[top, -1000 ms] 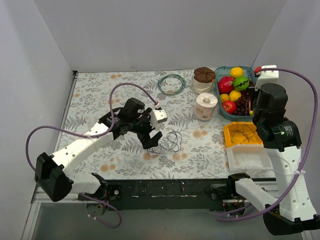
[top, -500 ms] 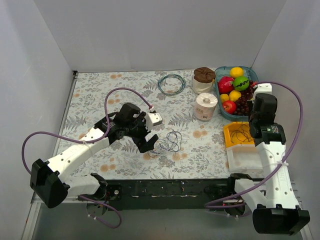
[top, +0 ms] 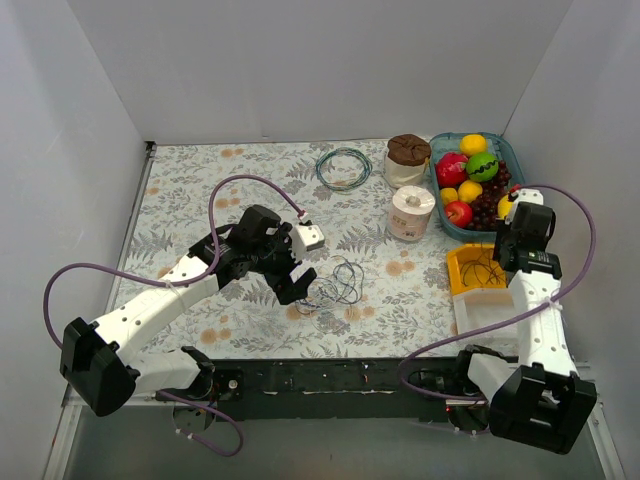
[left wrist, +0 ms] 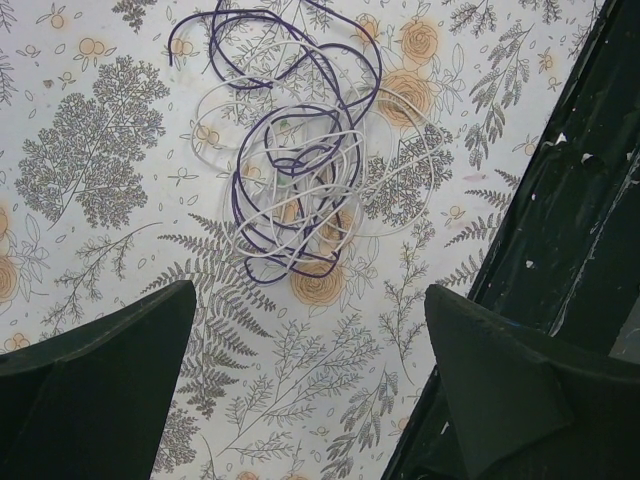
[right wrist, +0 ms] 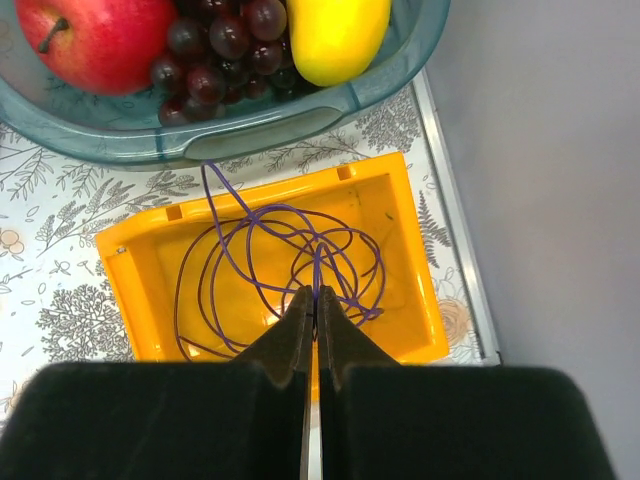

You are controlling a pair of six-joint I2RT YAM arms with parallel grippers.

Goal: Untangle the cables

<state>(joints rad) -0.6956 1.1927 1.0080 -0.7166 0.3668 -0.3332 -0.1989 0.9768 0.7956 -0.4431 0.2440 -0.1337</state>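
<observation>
The cables (left wrist: 290, 200) (light, limp, apt to snag) lie knotted on the counter (left wrist: 100, 60) left of centre, under the left gripper (left wrist: 308, 300) with its jaws wide apart, and are best pinched at an outer purple loop, while the right gripper (right wrist: 316, 292) has its jaws together above a purple cable (right wrist: 207, 185) in the orange tray (right wrist: 390, 195).

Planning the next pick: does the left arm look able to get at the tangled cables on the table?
Probably yes: the left gripper hangs open just over the cables, which lie loose on the table with nothing covering them.
</observation>
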